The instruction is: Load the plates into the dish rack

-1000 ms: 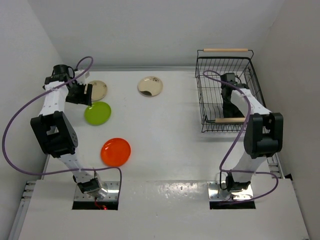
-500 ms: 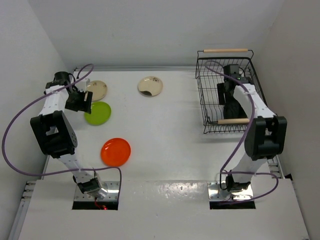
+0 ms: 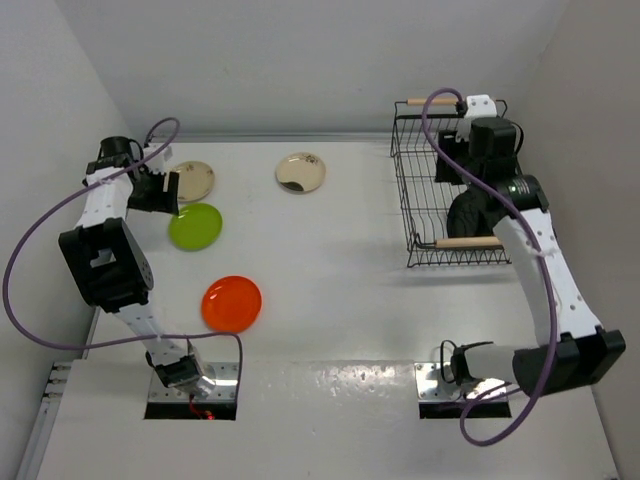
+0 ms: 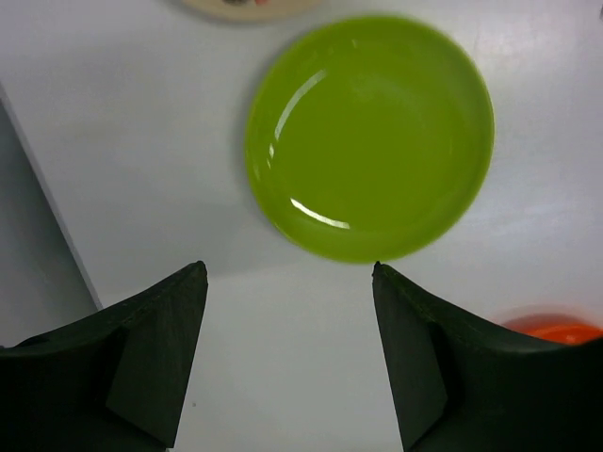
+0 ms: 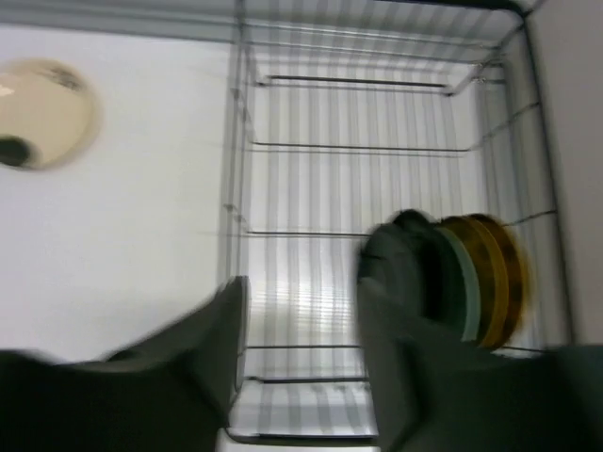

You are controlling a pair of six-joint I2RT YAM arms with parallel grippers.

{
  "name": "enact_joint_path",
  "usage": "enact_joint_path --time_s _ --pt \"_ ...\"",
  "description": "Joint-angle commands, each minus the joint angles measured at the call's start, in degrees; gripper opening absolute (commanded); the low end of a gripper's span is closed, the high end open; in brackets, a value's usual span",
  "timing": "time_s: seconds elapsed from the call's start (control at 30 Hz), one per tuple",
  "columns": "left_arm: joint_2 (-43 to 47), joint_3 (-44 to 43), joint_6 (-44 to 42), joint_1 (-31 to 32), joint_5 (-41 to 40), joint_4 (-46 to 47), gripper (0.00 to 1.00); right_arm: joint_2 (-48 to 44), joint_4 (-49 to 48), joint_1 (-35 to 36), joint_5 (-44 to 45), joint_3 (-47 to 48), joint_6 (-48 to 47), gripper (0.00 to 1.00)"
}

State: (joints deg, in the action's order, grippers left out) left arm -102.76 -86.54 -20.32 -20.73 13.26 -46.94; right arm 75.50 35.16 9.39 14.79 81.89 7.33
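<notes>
Scanning the counter (image 3: 330, 260), I see the rack (image 3: 408, 190) with plates (image 5: 471, 278) on edge inside; my right hand (image 5: 300, 292), spread and empty above, could topple them. The green plate (image 4: 369, 137) lies flat outside it, and my open left hand (image 4: 287, 273) may just shove it.

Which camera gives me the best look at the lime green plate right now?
Left wrist: the lime green plate is large in the frame, whole rim visible. Top external shows it small, near the left gripper. Right wrist doesn't show it.
</notes>
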Motion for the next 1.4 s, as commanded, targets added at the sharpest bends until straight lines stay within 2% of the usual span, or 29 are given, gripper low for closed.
enact_joint_path --time_s 0.0,0.03,0.1,0.27,0.47,0.6,0.77,0.9,1.0,1.03,1.07,1.17,1.27,1.37 --pt "-2.5 -4.9 4.8 -1.0 3.4 10.1 0.76 -3.8 -10.4 0.7 -12.4 -6.6 5.8 0.59" --pt "-5.1 -7.0 6.8 -1.0 3.9 11.6 0.76 -5.1 -15.2 1.2 -13.6 -8.3 7.5 0.7" --pt "-8.9 -10.4 9.7 -1.0 2.4 13.4 0.77 -5.1 -17.5 2.1 -17.3 -10.2 9.2 0.74" --pt "-25.7 -25.7 18.8 -2.7 2.0 13.5 0.77 0.3 -20.3 6.6 -18.7 -7.9 9.1 0.75" --pt "-38.5 -37.4 21.6 -3.3 2.9 13.5 0.78 8.6 -17.4 10.5 -18.7 -0.9 7.8 0.75" --pt "-41.4 -38.7 22.8 -3.3 5.7 14.0 0.78 11.1 -17.5 12.7 -17.7 1.3 7.0 0.75" --pt "-40.6 -34.7 22.2 -3.8 8.7 16.2 0.78 15.7 -16.4 13.7 -17.6 4.9 8.3 0.74" --pt "-41.1 -32.8 21.6 -3.8 12.4 16.2 0.68 18.7 -14.2 14.4 -17.3 8.5 8.1 0.74" --pt "-42.7 -32.3 22.3 -3.2 16.3 16.2 0.49 18.9 -13.1 15.7 -16.3 9.1 7.3 0.74" --pt "-43.2 -32.3 23.6 -3.2 17.7 16.2 0.41 18.7 -13.1 15.7 -16.0 9.0 7.0 0.74" --pt "-44.2 -32.9 23.7 -3.2 19.9 16.2 0.27 18.5 -13.1 15.7 -15.8 8.7 6.8 0.74" --pt "-44.9 -34.9 26.3 -3.2 22.4 16.2 0.0 17.6 -12.8 15.8 -14.9 7.9 6.8 0.74" --pt "-44.9 -37.6 29.1 -3.2 26.5 16.2 0.0 16.7 -12.5 15.8 -14.9 7.3 7.0 0.74" --pt "-41.0 -38.4 33.0 -3.2 30.3 19.9 0.0 16.3 -12.5 16.2 -13.8 6.6 7.5 0.74"
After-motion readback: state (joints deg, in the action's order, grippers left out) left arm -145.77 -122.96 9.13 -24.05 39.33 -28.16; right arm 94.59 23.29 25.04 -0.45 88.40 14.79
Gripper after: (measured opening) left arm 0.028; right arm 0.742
